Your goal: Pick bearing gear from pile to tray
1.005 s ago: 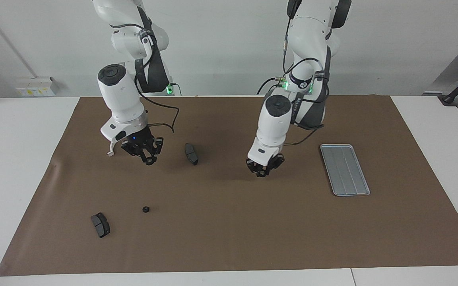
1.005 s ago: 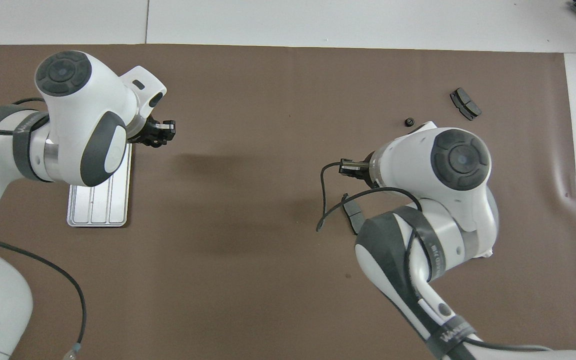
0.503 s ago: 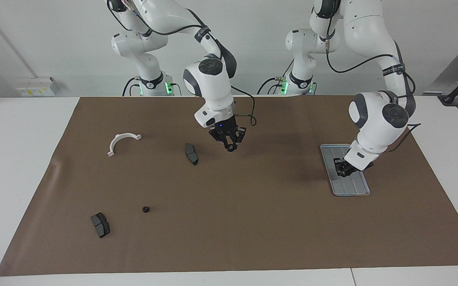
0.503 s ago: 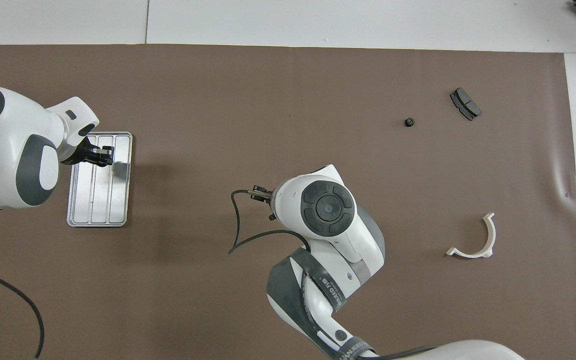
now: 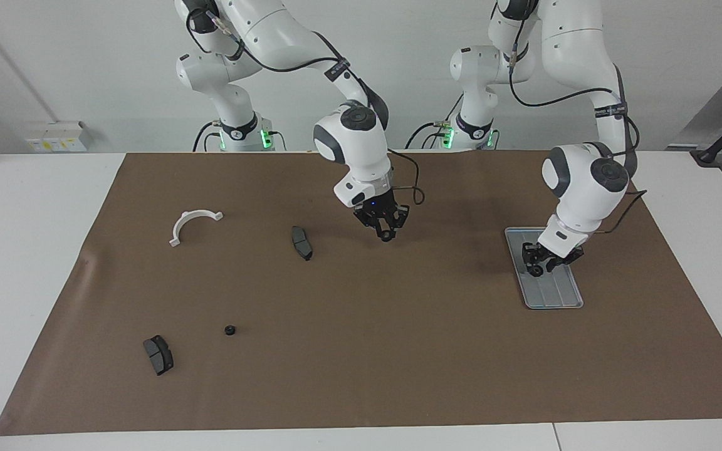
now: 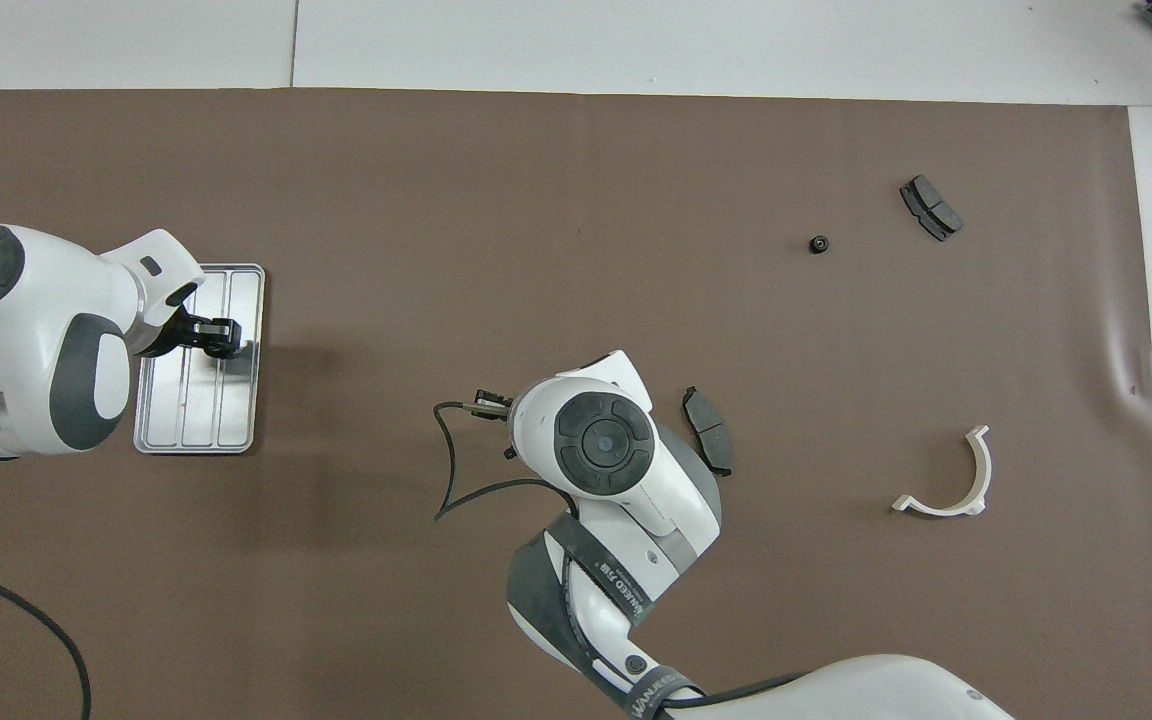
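The silver tray [image 5: 556,294] lies toward the left arm's end of the mat and also shows in the overhead view [image 6: 198,422]. My left gripper [image 5: 538,265] hangs just over the tray, opening; the overhead view shows this gripper [image 6: 219,335] too. My right gripper [image 5: 385,232] hangs over the middle of the mat, beside a dark brake pad [image 5: 301,242]. One loose black gear [image 5: 230,329] lies toward the right arm's end, farther from the robots; it also shows from above [image 6: 819,244].
A second brake pad [image 5: 158,354] lies beside the loose gear, near the mat's edge. A white curved bracket [image 5: 193,221] lies nearer to the robots at the right arm's end. The brown mat [image 5: 361,351] covers the table.
The left gripper carried a gear from beside the tray to over it, moving lower. The right arm swung from the bracket toward the middle, uncovering the bracket.
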Motion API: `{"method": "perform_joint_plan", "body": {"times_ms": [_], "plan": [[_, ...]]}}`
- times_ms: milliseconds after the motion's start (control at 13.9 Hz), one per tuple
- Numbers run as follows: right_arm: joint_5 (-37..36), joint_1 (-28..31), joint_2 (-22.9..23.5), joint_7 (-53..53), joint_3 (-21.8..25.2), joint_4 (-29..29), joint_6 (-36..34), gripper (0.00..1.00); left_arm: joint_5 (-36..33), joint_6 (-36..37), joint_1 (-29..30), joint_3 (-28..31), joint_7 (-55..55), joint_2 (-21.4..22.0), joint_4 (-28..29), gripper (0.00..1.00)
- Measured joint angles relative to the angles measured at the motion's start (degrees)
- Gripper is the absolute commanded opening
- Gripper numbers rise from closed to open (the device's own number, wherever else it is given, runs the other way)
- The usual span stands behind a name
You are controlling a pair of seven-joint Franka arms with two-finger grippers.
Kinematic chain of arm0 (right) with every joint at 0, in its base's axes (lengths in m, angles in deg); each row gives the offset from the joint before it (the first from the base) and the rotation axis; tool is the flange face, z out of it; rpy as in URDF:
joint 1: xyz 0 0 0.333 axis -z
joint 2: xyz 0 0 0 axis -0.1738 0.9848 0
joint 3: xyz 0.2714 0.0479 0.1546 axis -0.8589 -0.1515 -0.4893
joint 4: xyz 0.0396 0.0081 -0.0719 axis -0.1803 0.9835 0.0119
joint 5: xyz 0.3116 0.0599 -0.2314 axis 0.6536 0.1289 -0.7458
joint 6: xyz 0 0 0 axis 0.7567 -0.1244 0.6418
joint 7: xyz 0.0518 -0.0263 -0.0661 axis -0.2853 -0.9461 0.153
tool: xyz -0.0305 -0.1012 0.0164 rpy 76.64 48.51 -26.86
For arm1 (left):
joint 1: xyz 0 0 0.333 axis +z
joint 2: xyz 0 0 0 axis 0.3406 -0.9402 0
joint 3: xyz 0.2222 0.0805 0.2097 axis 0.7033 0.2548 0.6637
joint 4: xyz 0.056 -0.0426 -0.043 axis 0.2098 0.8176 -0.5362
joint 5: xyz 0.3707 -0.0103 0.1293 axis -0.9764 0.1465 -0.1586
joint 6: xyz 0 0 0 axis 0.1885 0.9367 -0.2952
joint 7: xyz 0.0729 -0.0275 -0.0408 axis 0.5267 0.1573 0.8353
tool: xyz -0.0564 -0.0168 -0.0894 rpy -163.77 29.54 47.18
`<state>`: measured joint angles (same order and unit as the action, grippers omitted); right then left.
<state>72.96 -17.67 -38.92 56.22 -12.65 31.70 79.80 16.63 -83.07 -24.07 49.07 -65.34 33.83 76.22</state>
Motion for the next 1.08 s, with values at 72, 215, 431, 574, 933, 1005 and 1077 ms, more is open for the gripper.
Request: {"method": "perform_joint_plan", "body": {"times_ms": [72,215,431,574,933,1005,1077], "plan": [[-1.2,0.0,1.0,0.5,0.0,0.0,1.1,0.35,0.0,-0.1,0.0,-0.1,0.0,0.2,0.0,1.00],[-2.3,0.0,2.2,0.9,0.0,-0.2,2.2,1.00,0.5,-0.3,0.0,-0.3,0.0,0.4,-0.7,1.00],[-5.3,0.1,2.3,1.6,0.3,-0.8,2.3,1.00,5.3,-0.1,-1.5,-0.9,1.7,0.5,-3.2,1.00],[-7.1,0.7,1.9,1.9,1.1,-1.3,2.2,1.00,5.8,0.2,-4.5,-1.1,7.5,0.5,-4.4,1.00],[-10.5,9.9,-3.3,-2.8,1.9,-1.9,-1.1,1.00,5.8,0.3,-17.0,-1.3,26.9,0.5,-6.4,1.00],[-10.5,12.5,-4.0,-6.6,1.9,-1.9,-1.4,1.00,5.7,0.3,-19.6,-1.3,29.5,0.5,-6.4,1.00],[-10.5,15.1,-4.4,-10.7,2.0,-1.9,-1.5,1.00,5.4,0.4,-22.0,-1.3,32.0,0.5,-6.6,1.00]]}}
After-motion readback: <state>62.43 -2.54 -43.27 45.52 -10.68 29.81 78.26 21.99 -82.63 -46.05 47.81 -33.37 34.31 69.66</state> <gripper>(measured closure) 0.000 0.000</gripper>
